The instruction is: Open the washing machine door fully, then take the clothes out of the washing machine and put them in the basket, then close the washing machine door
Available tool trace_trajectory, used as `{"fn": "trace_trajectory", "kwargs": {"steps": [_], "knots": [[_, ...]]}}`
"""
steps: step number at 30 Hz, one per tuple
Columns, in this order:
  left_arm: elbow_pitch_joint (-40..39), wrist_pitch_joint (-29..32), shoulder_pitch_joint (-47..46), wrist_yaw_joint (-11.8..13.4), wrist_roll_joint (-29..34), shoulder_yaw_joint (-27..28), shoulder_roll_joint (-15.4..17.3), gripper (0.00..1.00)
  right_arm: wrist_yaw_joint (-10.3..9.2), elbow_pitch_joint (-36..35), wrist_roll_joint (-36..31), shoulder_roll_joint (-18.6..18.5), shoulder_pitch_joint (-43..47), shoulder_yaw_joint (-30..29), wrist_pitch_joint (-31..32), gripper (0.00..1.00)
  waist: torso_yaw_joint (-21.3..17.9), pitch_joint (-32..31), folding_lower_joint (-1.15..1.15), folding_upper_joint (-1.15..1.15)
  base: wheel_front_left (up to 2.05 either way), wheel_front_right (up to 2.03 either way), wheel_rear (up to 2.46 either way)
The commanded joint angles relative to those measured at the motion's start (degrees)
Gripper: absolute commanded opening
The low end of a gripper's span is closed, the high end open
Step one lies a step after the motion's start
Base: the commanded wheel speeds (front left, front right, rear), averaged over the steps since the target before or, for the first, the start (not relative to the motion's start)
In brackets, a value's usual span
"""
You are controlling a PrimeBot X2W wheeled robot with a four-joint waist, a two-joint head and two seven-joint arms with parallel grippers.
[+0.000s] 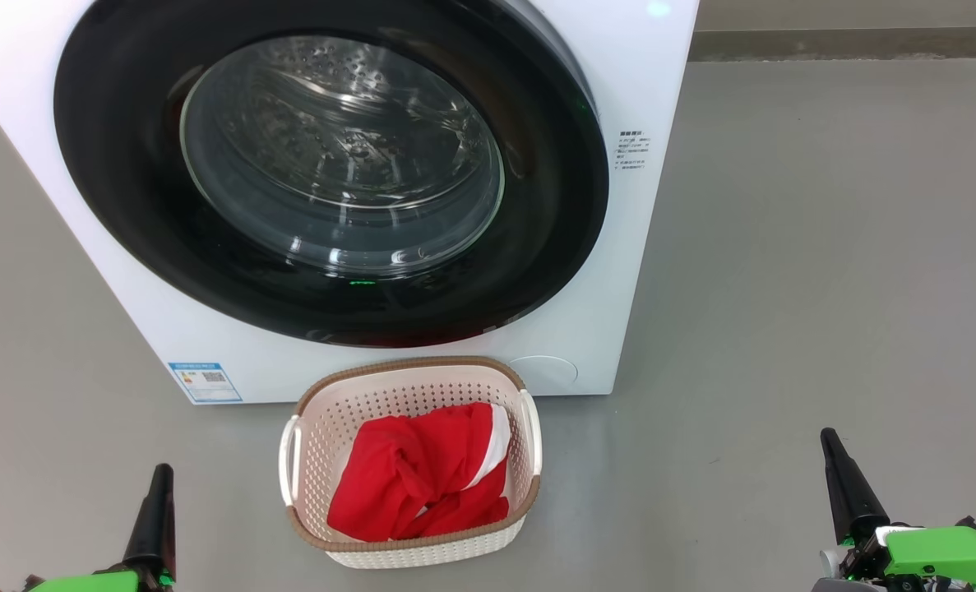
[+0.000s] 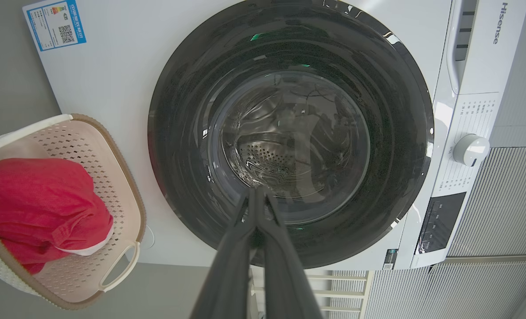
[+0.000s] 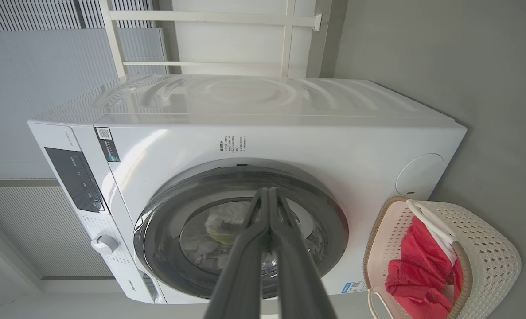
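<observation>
Red fabric with a white band, the clothes lie crumpled in the basket, which from the head view stands on the grey floor just in front of the washing machine; whatever lies under the heap is hidden. Behind it the washing machine door sits shut against the white front, its glass bowl showing the steel drum through glare, and the machine's top is cut off. A blue label sits at the machine's lower corner, its print too small to read. The left gripper rises at the lower left and the right gripper at the lower right, each one dark spike, empty and well apart from the basket. From the left wrist the two fingers meet at their tips, pressed together before the door's glass; the basket is cut off at the frame's edge, the red heap taking up most of it. From the right wrist the fingers are likewise pressed together before the shut door, whose glass carries pale reflections I cannot make out; the basket stands beside the machine, one end cut off by the frame
</observation>
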Motion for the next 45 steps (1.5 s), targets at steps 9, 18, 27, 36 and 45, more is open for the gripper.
{"fn": "trace_trajectory", "kwargs": {"steps": [9,18,27,36,45], "knots": [[-1.50,0.42,-2.17,-0.19,0.05,1.98,0.79,0.00,0.09,-1.72,0.24,-0.22,-2.63,1.26,0.48,0.00,0.00,0.00,0.00,0.00,0.00,0.00,0.00],[-1.50,0.43,-2.17,-0.19,0.05,1.99,0.79,0.00,0.09,-1.72,0.24,-0.22,-2.63,1.26,0.48,0.00,0.00,0.00,0.00,0.00,0.00,0.00,0.00],[-1.50,0.43,-2.17,-0.19,0.06,2.00,0.78,0.00,0.09,-1.72,0.24,-0.22,-2.63,1.26,0.49,0.00,0.00,0.00,0.00,0.00,0.00,0.00,0.00],[-1.50,0.44,-2.18,-0.19,0.06,2.01,0.78,0.00,0.09,-1.72,0.24,-0.22,-2.63,1.26,0.49,0.00,0.00,0.00,0.00,0.00,0.00,0.00,0.00],[-1.50,0.44,-2.18,-0.19,0.07,2.01,0.77,0.00,0.09,-1.72,0.24,-0.22,-2.63,1.26,0.49,0.00,0.00,0.00,0.00,0.00,0.00,0.00,0.00]]}}
